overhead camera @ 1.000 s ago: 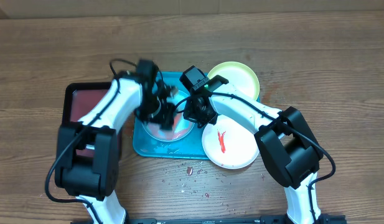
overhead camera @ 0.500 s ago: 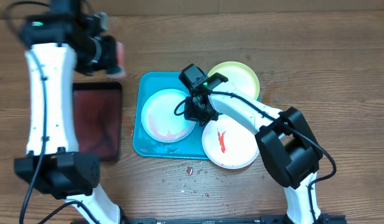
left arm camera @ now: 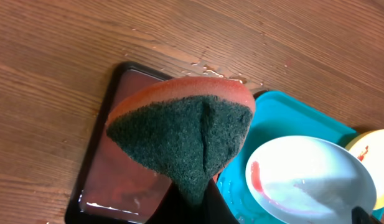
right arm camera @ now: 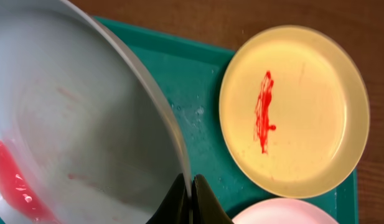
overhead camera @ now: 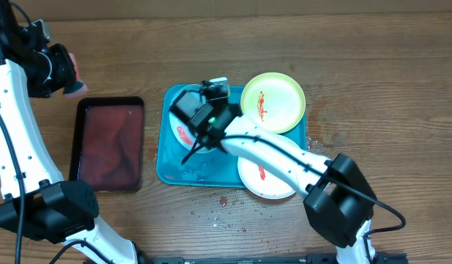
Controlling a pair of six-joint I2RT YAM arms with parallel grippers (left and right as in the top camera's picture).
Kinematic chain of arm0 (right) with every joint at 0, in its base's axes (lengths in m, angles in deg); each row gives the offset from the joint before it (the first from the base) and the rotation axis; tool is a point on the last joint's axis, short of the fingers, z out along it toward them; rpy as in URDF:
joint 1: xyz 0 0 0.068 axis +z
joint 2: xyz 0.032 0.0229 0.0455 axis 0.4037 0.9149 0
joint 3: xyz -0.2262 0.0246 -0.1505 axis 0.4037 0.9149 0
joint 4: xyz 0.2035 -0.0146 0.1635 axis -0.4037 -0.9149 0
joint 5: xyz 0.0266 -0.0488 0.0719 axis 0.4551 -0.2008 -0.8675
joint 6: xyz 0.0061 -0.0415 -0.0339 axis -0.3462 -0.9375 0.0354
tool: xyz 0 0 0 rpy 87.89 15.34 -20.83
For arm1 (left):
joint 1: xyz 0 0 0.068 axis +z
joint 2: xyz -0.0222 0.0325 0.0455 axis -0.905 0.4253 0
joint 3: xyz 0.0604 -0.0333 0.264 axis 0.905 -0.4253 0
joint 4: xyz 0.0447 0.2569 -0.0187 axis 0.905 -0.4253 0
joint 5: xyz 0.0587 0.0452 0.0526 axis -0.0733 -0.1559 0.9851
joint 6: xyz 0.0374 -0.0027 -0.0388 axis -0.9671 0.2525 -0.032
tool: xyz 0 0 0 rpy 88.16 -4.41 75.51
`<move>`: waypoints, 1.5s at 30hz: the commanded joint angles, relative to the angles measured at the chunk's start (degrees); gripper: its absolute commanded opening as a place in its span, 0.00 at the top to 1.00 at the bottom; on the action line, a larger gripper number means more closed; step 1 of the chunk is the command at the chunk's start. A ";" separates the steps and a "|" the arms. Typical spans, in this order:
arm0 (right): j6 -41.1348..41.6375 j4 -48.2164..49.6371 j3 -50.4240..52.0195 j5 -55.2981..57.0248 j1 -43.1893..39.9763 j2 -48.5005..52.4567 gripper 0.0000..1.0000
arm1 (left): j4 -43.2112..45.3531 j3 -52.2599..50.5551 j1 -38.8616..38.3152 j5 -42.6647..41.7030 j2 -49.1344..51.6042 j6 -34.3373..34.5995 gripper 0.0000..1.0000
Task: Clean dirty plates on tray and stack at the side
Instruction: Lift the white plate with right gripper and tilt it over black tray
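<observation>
My right gripper (right arm camera: 192, 190) is shut on the rim of the light-blue-rimmed plate (right arm camera: 79, 124), which is tilted up over the turquoise tray (right arm camera: 198, 81). A red smear shows near the plate's lower edge. In the overhead view that plate (overhead camera: 180, 130) sits under the right gripper (overhead camera: 198, 139). The yellow-green plate (overhead camera: 273, 103) carries a red streak at the tray's far right corner. The white plate (overhead camera: 269, 183) lies partly under the right arm. My left gripper (overhead camera: 58, 70) is at the far left, above the table, shut on an orange and green sponge (left arm camera: 179, 130).
A black tray (overhead camera: 108, 143) with a reddish wet inside lies left of the turquoise tray (overhead camera: 165, 170). Red specks (overhead camera: 226, 202) dot the wood in front of the tray. Wet streaks mark the table behind the black tray (left arm camera: 179, 56).
The left arm has swung from the plate to the far left with the sponge. The right gripper has taken the light-blue-rimmed plate by its rim, risen and tipped it up.
</observation>
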 commanded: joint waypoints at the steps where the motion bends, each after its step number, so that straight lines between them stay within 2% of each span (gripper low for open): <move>1: -2.95 2.82 -3.52 7.19 3.19 -1.88 0.96 | -0.35 0.85 0.87 0.31 -0.87 0.55 0.96; 10: -5.88 11.06 -7.21 6.97 6.71 -1.88 0.96 | -0.72 0.85 0.90 0.35 -0.87 0.52 0.96; 18: -10.21 22.38 -7.04 -0.61 7.98 -0.52 0.96 | -0.44 0.85 0.98 3.30 -0.87 0.79 0.96; 28: -25.40 33.51 -7.04 0.26 11.56 6.54 0.96 | 1.90 0.90 5.42 2.62 -0.90 5.75 0.96; 36: -36.41 40.79 -7.04 0.76 12.11 8.39 0.96 | 1.53 0.90 10.19 -3.15 -0.90 5.70 0.96; 45: -50.58 51.67 -7.04 8.24 12.09 8.39 0.96 | 1.11 0.87 10.67 -3.34 -0.90 5.70 0.96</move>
